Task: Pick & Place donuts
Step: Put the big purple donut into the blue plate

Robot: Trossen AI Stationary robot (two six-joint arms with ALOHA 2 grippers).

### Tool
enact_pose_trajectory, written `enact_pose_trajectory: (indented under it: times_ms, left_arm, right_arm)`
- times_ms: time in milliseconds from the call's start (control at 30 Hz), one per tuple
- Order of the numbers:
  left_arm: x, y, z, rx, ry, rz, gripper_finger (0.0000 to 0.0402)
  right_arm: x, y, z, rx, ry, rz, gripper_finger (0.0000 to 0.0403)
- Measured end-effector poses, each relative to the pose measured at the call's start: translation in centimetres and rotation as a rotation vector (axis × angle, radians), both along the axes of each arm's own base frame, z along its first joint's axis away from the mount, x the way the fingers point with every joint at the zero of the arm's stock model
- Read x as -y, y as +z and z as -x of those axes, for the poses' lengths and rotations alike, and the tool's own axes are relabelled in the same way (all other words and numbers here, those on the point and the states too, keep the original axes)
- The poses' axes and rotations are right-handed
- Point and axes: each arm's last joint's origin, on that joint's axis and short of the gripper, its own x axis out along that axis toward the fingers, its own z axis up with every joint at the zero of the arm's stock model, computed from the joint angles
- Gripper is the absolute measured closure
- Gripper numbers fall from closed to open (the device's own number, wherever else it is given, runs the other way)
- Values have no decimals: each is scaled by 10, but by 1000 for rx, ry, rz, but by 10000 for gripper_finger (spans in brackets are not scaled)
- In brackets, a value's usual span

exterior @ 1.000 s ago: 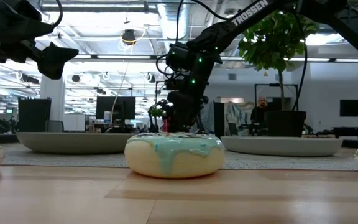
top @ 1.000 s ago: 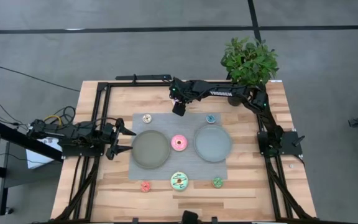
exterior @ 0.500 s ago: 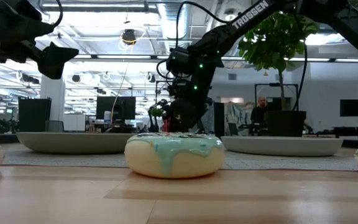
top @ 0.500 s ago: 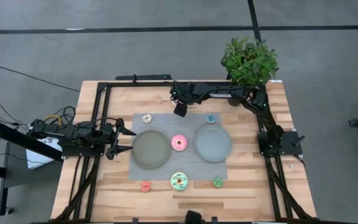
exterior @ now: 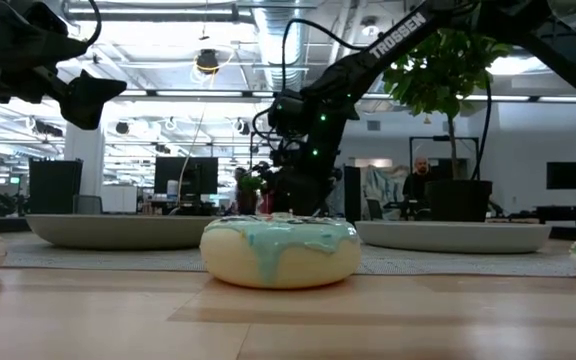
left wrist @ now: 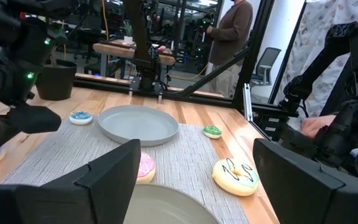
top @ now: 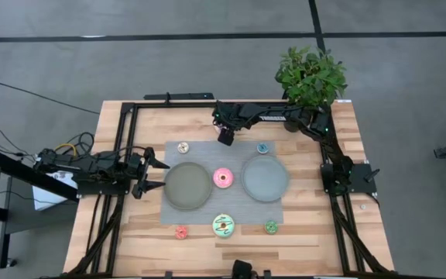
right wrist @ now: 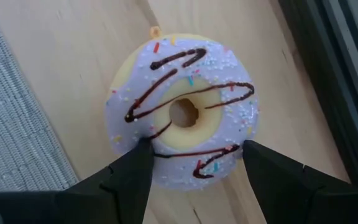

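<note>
A large lilac-iced ring donut with chocolate drizzle and sprinkles lies flat on the bare wooden worktop, just off the edge of the grey woven mat at the far side. The right gripper hangs directly over it, fingers spread and straddling the donut's near rim; whether they touch it I cannot tell.

On the mat, a large pink-iced donut sits between two round grey plates. A large mint-iced donut lies at the mat's near edge, flanked by a small red donut and a small green donut. A small tan donut and a small blue donut lie along the far edge.

The left gripper waits beside the left plate, fingers spread wide and empty. A potted green plant stands at the far right corner.
</note>
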Motion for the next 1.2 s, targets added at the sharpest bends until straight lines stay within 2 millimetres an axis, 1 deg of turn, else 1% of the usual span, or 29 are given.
enact_pose_trajectory:
  times_ms: [300,433,600,733,933,1067,1200]
  left_arm:
    - [0,0,0,0,0,-1,97]
    - [0,0,0,0,0,-2,97]
    - [0,0,0,0,-1,-2,97]
    - [0,0,0,0,-1,-3,97]
    - [0,0,0,0,-1,-3,97]
    - [0,0,0,0,0,-3,97]
    - [0,0,0,1,1,-3,97]
  right_arm:
    - [0,0,0,0,-6,-4,163]
    - [-3,7,-2,17,-19,-10,163]
    - [-1,22,-7,33,-18,-7,163]
    - [-1,22,-7,41,-44,-13,163]
    - [10,22,-3,56,-100,-14,163]
    - [19,13,-1,59,-139,-26,163]
    - [21,16,-3,101,-134,-23,163]
